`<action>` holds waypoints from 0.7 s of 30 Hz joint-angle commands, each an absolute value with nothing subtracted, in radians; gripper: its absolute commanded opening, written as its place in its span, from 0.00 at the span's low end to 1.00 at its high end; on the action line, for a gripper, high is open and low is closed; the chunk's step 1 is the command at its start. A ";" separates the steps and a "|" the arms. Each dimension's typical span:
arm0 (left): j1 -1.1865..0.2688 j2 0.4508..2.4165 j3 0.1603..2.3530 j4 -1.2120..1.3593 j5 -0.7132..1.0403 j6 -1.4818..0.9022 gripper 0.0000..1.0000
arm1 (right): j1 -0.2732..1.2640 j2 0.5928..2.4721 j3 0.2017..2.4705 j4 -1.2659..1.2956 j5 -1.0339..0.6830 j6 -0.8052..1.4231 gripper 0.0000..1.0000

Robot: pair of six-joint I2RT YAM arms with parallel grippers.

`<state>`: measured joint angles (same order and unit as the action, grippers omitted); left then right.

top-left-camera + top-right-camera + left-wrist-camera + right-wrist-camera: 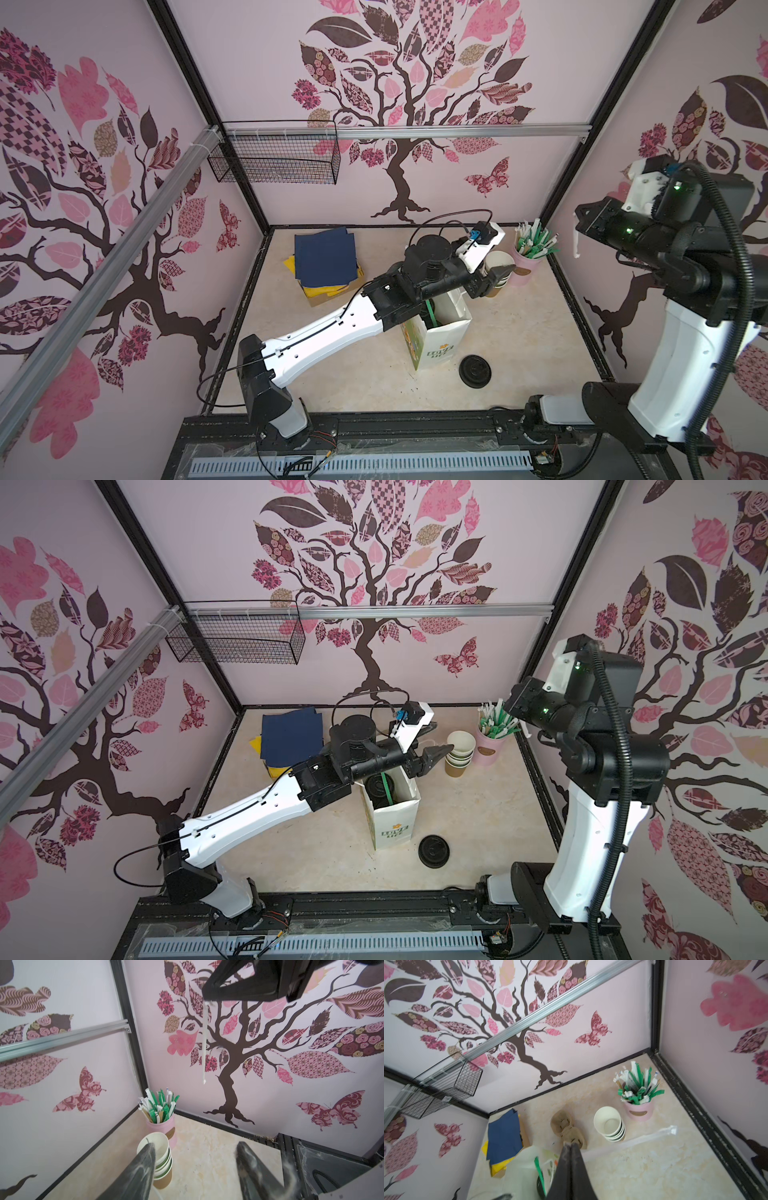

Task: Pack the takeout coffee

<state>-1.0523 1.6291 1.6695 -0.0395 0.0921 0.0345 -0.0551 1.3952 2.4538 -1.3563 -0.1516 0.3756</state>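
Note:
The white paper bag (446,328) (397,812) stands mid-table. Inside it I see the black lid of a takeout coffee (377,789) (539,1184), beside a green strip. The cups below the lid are hidden by the bag's walls. My left gripper (496,272) (434,742) (195,1145) hovers open and empty high above the table, well above the bag and the nested lidless cups (459,754) (158,1151). My right gripper (579,216) (509,708) (571,1144) is raised high at the right. It is shut on a white wrapped straw (577,245) (204,1043) (643,1138) that dangles from its tips.
A pink holder of wrapped straws (530,253) (638,1109) stands in the back right corner. A loose black lid (475,371) lies in front of the bag. Blue and yellow napkins (326,262) sit back left, and a brown pulp carrier (566,1126) lies behind the bag. A wire basket (274,158) hangs on the wall.

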 commanded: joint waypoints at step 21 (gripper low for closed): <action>-1.106 1.919 1.864 0.323 -0.082 0.023 0.48 | -0.057 1.305 2.366 -1.445 -0.494 0.541 0.00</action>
